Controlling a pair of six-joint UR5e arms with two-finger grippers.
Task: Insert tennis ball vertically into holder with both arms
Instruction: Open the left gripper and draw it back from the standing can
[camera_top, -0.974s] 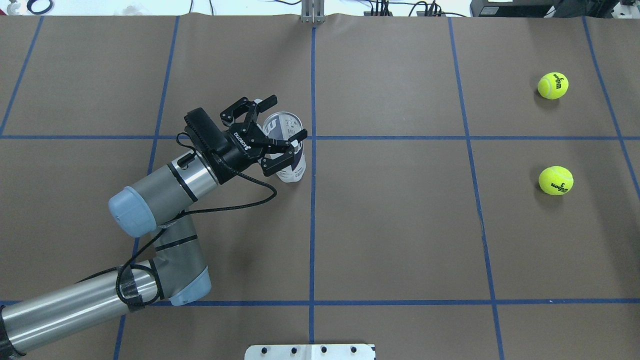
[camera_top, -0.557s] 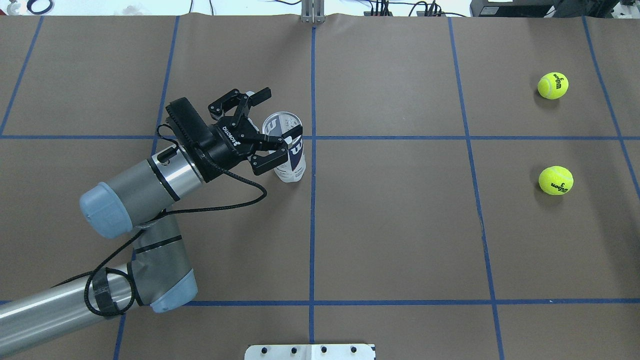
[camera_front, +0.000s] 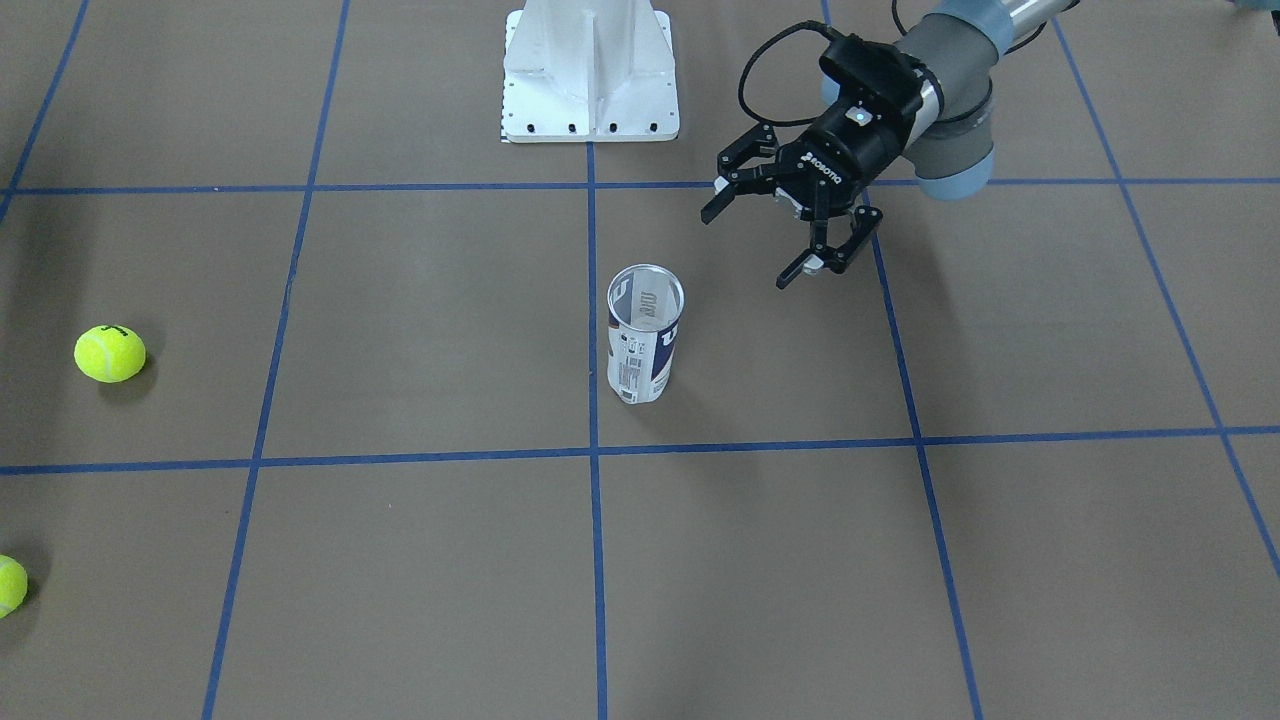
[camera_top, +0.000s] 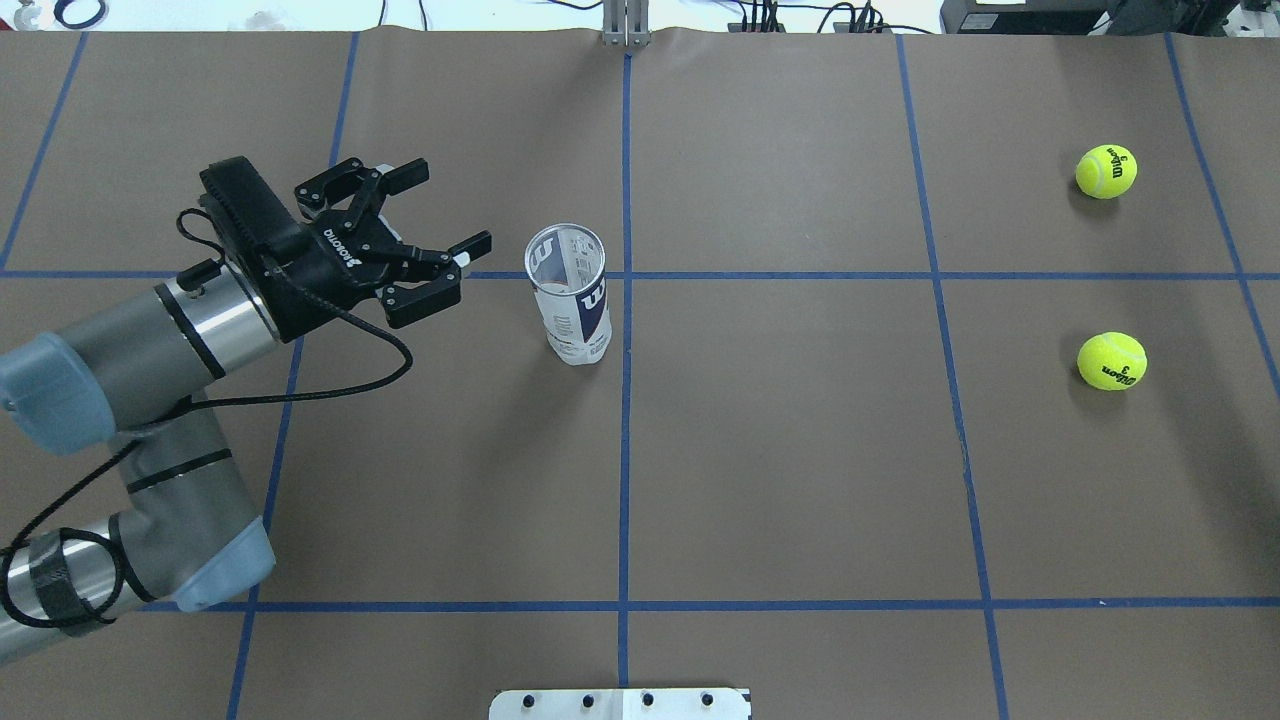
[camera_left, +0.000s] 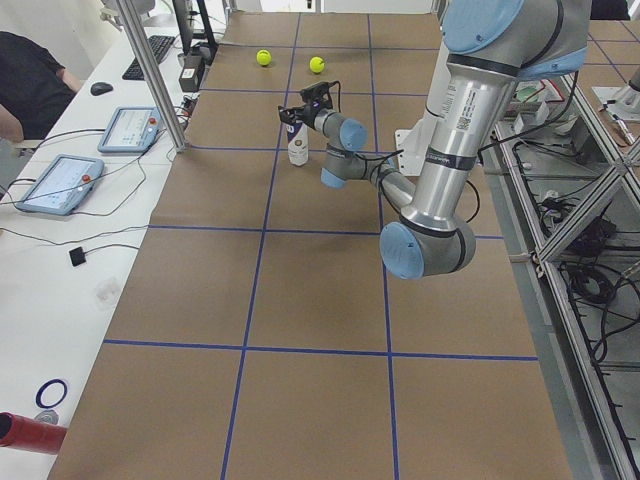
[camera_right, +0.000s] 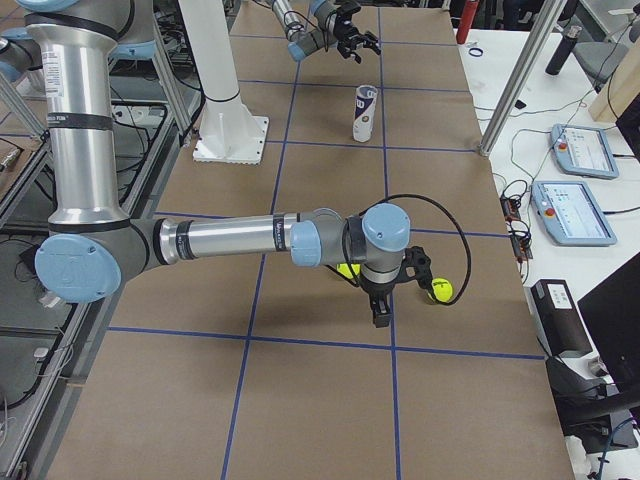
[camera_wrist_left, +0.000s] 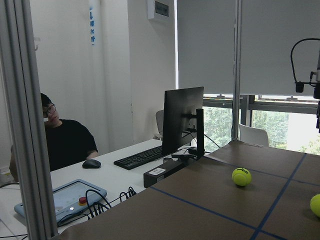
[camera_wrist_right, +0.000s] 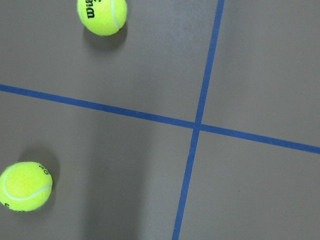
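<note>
The holder (camera_top: 570, 300), a clear can with a white and navy label, stands upright and empty near the table's middle; it also shows in the front view (camera_front: 645, 340). My left gripper (camera_top: 445, 212) is open and empty, to the left of the holder and apart from it; the front view (camera_front: 750, 245) shows it too. Two yellow tennis balls (camera_top: 1106, 171) (camera_top: 1111, 360) lie at the far right. My right gripper (camera_right: 378, 315) shows only in the exterior right view, pointing down close to a ball (camera_right: 440, 290); it is open. The right wrist view shows both balls (camera_wrist_right: 102, 15) (camera_wrist_right: 24, 185).
The white pedestal base (camera_front: 590, 70) stands at the robot's side of the table. Blue tape lines grid the brown table cover (camera_top: 800, 450). An operator (camera_left: 30, 80) sits at a desk with tablets (camera_left: 58, 183) beyond the table's far edge.
My left gripper, open throughout, has drawn back to the left, away from the holder it was around. The holder stays upright in place. The balls have not moved.
</note>
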